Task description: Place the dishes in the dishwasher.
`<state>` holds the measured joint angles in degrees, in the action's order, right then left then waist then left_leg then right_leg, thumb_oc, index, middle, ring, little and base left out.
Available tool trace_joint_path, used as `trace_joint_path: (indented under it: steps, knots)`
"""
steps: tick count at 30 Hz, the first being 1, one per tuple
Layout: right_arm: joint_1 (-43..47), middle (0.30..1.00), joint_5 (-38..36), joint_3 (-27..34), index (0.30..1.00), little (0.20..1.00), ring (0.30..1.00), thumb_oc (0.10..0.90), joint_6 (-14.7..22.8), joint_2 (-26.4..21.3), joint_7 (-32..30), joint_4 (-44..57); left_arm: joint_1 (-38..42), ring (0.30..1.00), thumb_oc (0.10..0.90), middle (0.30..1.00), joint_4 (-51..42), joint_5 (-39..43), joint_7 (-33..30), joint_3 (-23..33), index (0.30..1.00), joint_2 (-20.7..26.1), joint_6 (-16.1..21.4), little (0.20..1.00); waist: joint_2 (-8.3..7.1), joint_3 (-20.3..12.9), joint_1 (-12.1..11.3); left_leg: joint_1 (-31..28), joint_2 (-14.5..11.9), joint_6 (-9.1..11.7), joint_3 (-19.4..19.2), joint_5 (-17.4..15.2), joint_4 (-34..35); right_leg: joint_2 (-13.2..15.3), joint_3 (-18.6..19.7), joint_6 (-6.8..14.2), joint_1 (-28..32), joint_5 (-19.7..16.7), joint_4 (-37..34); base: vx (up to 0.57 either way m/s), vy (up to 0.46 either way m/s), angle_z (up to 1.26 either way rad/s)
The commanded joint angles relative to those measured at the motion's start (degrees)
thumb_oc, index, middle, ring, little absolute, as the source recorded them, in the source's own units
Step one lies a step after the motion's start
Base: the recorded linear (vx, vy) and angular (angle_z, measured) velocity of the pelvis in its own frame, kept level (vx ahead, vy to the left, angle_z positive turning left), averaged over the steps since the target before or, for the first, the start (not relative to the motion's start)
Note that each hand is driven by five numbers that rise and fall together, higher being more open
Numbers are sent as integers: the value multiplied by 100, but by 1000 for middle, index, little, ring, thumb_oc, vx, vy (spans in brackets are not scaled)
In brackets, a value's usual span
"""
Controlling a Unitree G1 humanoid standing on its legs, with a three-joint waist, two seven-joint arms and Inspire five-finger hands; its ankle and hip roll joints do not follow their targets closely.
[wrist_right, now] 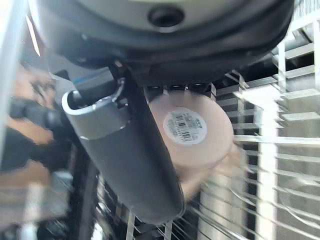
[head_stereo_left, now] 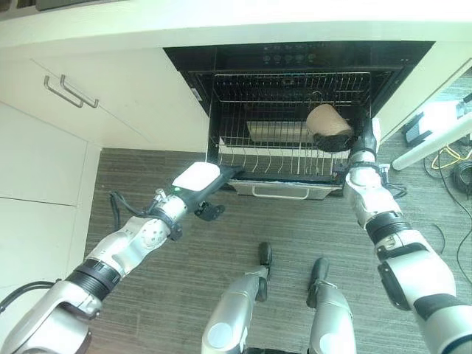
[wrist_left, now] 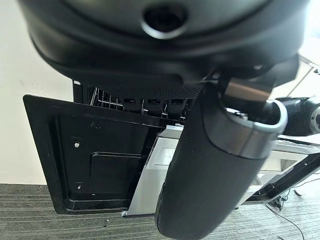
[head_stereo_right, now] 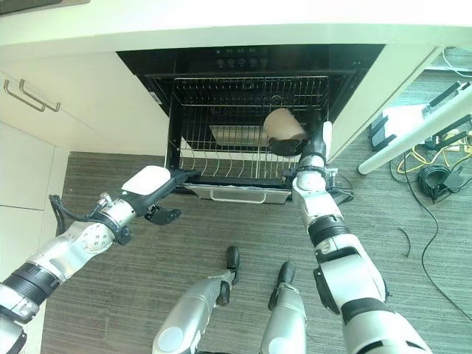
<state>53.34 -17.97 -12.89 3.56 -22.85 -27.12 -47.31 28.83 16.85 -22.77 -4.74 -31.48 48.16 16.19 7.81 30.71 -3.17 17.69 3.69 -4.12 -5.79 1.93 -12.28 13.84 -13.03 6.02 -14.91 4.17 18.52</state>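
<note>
Your right hand [head_stereo_left: 363, 137] grips the beige ceramic cup [head_stereo_left: 329, 126] over the pulled-out wire dishwasher rack [head_stereo_left: 280, 158], not yet released. Your left hand [head_stereo_left: 210, 193] is empty, just left of that rack.

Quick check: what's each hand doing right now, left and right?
Left hand: fingers open at the dishwasher rack's front corner.
Right hand: closed on the tan cup, held over the rack.
</note>
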Motion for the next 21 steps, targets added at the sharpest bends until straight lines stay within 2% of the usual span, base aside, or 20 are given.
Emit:
trace_joint_path:
  steps: [1,6,10,13,21]
  knots:
    - [598,900,297,175,900,900,900,800,1019,-685,-497,980,89,900,800,900,-614,36,-325,148,900,-602,99,900,1060,-92,-55,-56,-491,400,-224,-963,-491,350,-120,174,-37,61,-133,32,42,-6]
    - [428,900,49,224,900,900,900,800,1205,-563,-584,1421,-51,900,800,900,-647,9,-415,108,900,-642,75,900,1100,-92,-10,-106,-483,393,-249,-984,-491,355,-92,171,-1,78,-133,25,26,-3]
    - [283,900,-235,213,900,900,900,800,1192,-378,-341,1793,-128,900,800,900,-629,2,-481,86,900,-660,80,900,1133,-92,28,-154,-480,387,-261,-994,-491,365,-56,171,32,80,-133,21,13,-6]
    - [193,900,-463,154,900,900,900,800,1329,-243,-271,2071,-203,900,800,900,-643,-6,-507,88,900,-683,68,900,1140,-92,42,-182,-487,384,-280,-991,-491,378,-46,169,56,80,-133,18,9,-5]
    - [-234,900,-618,43,900,900,900,800,1732,131,-361,3215,-398,900,800,900,-554,-117,-648,130,900,-821,-70,900,1044,-92,136,-279,-519,372,-305,-1028,-491,338,-7,167,151,126,-133,0,0,0]
